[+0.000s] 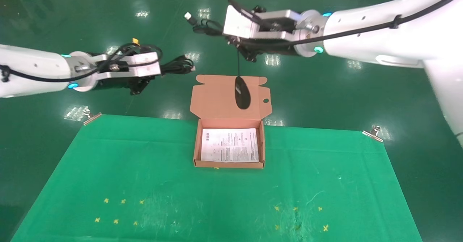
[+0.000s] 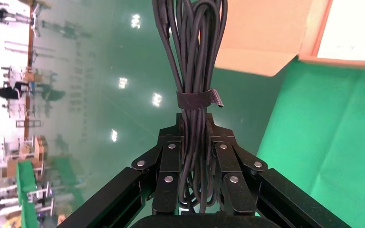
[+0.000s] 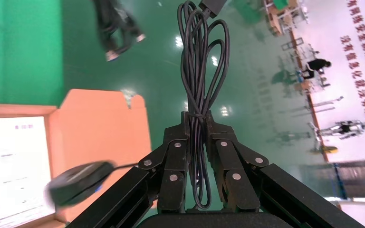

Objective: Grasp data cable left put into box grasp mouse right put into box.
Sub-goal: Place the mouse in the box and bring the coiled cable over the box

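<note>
Green cloth (image 1: 144,184) is covering the tabletop nearest you, with small yellow crosses (image 1: 119,210) on it and the box (image 1: 197,144) sitting at its far edge, lid (image 1: 217,97) folded back flat and a white printed leaflet (image 1: 230,145) lying in the tray.

Your right claw (image 1: 235,41) is clamping the mouse's coiled cord (image 3: 197,95), not the body, so the mouse (image 1: 242,92) is dangling on a thin strand above the open lid, short of the tray. You are probably best off bringing that arm toward you until the mouse is hanging over the leaflet, then lowering slowly so the body is touching down first and the cord is folding in after it; a hanging load like this is likely to swing, so let it settle before parting the fingers.

Your left claw (image 1: 146,73) is gripping the data cable (image 2: 195,57) near its strap (image 2: 199,99), out beyond the cloth's far left corner and well apart from the box. It needs carrying over the tray too.

Materials: the box is matte salmon cardboard with tabbed edges and a round hole (image 1: 266,100); the cable is a stiff, rubbery bundle of loops bound by a fabric strap; the mouse is a smooth black oval, and its cord is much thinner and limper.
</note>
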